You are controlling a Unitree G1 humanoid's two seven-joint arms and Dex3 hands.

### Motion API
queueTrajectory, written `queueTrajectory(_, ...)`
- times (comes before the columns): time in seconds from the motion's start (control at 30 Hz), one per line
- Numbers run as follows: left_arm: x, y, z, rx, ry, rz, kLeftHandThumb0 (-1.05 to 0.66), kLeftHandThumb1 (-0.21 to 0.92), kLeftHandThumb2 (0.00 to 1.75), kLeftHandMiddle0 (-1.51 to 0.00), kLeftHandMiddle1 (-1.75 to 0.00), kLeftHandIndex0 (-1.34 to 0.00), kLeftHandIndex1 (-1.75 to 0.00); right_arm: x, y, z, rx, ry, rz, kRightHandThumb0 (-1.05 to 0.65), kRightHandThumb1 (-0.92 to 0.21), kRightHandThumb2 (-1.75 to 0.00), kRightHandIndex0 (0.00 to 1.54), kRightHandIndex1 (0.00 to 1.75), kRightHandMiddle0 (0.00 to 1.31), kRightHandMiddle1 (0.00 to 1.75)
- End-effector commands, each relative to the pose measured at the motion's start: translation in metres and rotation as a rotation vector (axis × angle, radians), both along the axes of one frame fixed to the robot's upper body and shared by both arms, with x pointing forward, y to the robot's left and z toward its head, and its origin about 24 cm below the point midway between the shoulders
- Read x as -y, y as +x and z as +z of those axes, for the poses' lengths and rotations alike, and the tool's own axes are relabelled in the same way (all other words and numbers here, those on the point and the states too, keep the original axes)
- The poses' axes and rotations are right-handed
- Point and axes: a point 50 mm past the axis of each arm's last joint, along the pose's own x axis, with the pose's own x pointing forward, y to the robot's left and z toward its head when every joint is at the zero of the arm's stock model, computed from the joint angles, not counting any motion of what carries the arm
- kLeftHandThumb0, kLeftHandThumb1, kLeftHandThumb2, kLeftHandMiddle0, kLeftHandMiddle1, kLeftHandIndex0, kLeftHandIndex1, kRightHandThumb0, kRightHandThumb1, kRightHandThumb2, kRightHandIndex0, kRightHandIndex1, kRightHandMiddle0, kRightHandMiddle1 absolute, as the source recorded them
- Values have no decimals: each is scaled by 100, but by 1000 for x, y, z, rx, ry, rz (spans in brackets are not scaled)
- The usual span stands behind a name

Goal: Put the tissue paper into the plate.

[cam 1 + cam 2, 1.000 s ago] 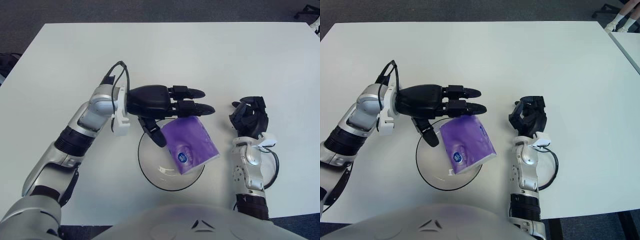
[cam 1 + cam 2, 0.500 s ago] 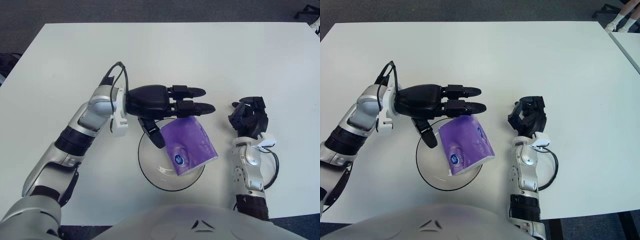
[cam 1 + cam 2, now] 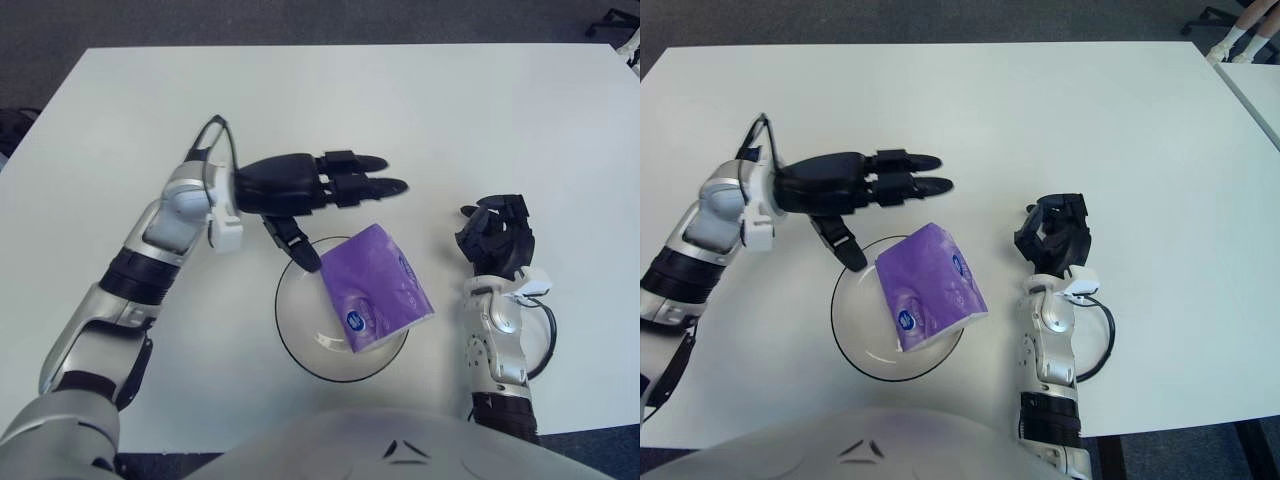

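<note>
A purple tissue packet point(image 3: 376, 287) lies tilted in the clear glass plate point(image 3: 296, 336), its right corner hanging over the plate's rim. My left hand point(image 3: 322, 192) hovers just above and behind the packet with its black fingers point(image 3: 362, 183) stretched out and its thumb pointing down toward the plate, clear of the packet and holding nothing. My right hand point(image 3: 497, 235) shows to the right of the plate with its fingers curled and empty.
The plate stands near the front edge of a white table point(image 3: 400, 110). A black cable loop point(image 3: 545, 340) lies beside my right forearm. Dark carpet floor shows beyond the table's far edge.
My left hand has lifted up and back to the left, away from the tissue packet. The packet stays in the plate. The right hand has barely moved.
</note>
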Motion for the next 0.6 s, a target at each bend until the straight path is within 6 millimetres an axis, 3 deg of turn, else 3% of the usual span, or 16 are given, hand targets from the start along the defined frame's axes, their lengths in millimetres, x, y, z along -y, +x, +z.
queueTrajectory(0.0, -6, -9, -7, -55, -206, 136, -60, 60, 92, -41, -162, -29, -159, -9, -18, -49, -235, 134, 4, -40, -60, -96, 62, 156, 39, 175)
queueTrajectory(0.07, -9, -6, -8, -72, -285, 205, -50, 53, 103, -62, -170, -40, -168, -9, -18, -50, -229, 137, 9, -40, -61, -95, 62, 155, 39, 175)
queueTrajectory(0.2, -29, 0, -15, -50, -412, 385, -45, 46, 113, -83, -174, -49, -173, -8, -17, -51, -215, 143, 21, -39, -62, -94, 63, 154, 38, 175)
queueTrajectory(0.33, -37, -4, -23, 1, -547, 571, -46, 41, 121, -95, -174, -54, -174, -7, -16, -52, -213, 141, 29, -39, -63, -93, 63, 154, 38, 175)
queueTrajectory(0.57, -43, -7, -38, -58, -733, 697, -45, 41, 122, -102, -175, -54, -175, -8, -15, -53, -213, 148, 33, -39, -63, -93, 63, 153, 37, 175)
